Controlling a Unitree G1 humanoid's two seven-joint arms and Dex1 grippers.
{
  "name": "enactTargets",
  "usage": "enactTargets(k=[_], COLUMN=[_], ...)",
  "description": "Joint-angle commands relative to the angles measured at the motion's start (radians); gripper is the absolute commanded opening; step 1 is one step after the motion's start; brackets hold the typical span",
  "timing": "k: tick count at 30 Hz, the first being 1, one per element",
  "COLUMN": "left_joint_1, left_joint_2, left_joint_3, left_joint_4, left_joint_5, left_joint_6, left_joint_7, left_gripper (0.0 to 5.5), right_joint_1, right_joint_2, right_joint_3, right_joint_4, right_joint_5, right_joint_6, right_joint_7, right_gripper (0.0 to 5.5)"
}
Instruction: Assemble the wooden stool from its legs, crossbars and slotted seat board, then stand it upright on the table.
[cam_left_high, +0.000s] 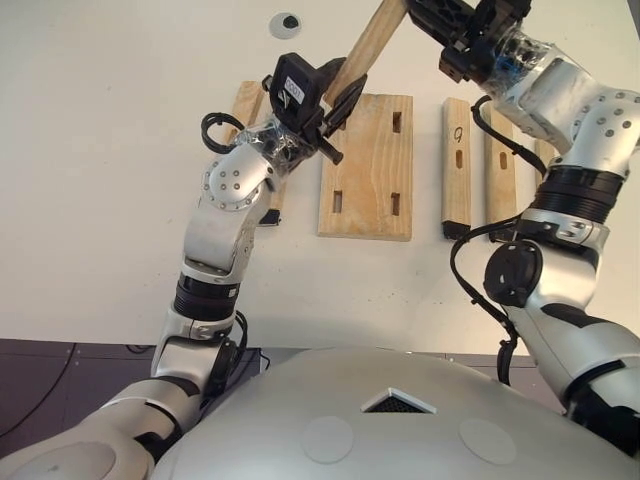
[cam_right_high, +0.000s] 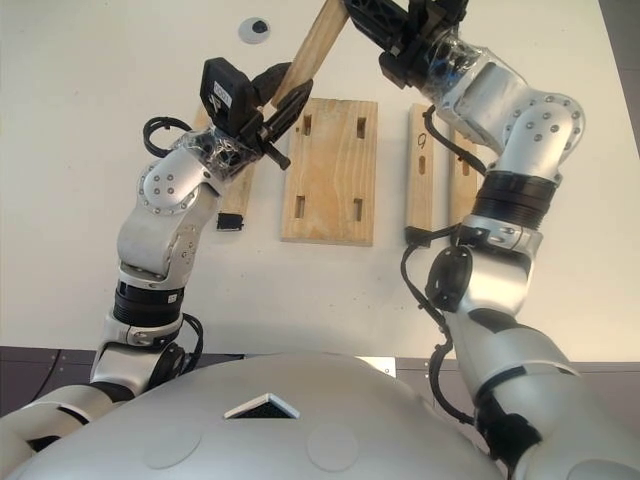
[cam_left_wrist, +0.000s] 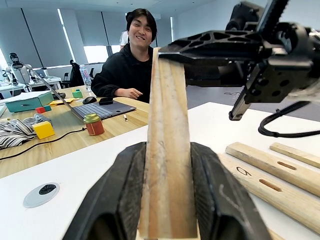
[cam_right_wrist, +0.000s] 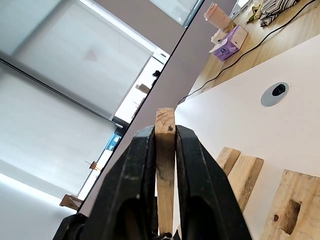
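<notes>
The white table carries the stool parts, all lying flat. Largest of them is the slotted seat board, in the middle ahead of the robot, its four slots facing up.

To the right of the board lie two slotted legs side by side – one marked with a dark scribble, the other just beyond it. A third piece further right is mostly hidden by the right arm. On the board's left, more wooden pieces lie partly under the left arm.

One wooden bar is off the table, held tilted in the air above the board's far left corner. The left gripper has its fingers clamped on the bar's lower, nearer end. The left wrist view shows the wood pressed between both black pads. The right gripper holds the bar's higher, farther end – its fingers are closed tight on the wood, whose cut end pokes out just past the fingertips.

A small round cable grommet is set into the table beyond the parts, to the left of the raised bar.
</notes>
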Motion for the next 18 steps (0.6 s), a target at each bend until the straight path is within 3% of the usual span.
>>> enactTargets(k=[1,8,13,18], left_joint_1=[-0.02,-0.02,-0.018,0.012], left_joint_2=[-0.013,-0.023,-0.036,-0.065], left_joint_3=[0.016,0.044,0.139,0.245], left_joint_4=[0.02,0.047,0.11,0.128], left_joint_5=[-0.001,0.035,0.059,0.025], left_joint_6=[0.001,0.011,-0.002,0.009], left_joint_7=[0.012,0.07,0.181,0.257], left_gripper=[1.72,2.65,2.65,1.9], right_joint_1=[0.013,0.0,0.062,0.265], right_joint_2=[0.027,-0.026,-0.16,-0.174], right_joint_3=[-0.017,-0.083,-0.146,-0.21], right_joint_4=[-0.035,0.067,0.029,-0.202], right_joint_5=[-0.021,-0.221,-0.325,-0.246], right_joint_6=[-0.077,-0.422,-0.572,-0.47], right_joint_7=[-0.043,-0.162,-0.173,-0.204], right_gripper=[0.39,0.39,0.39,0.39])
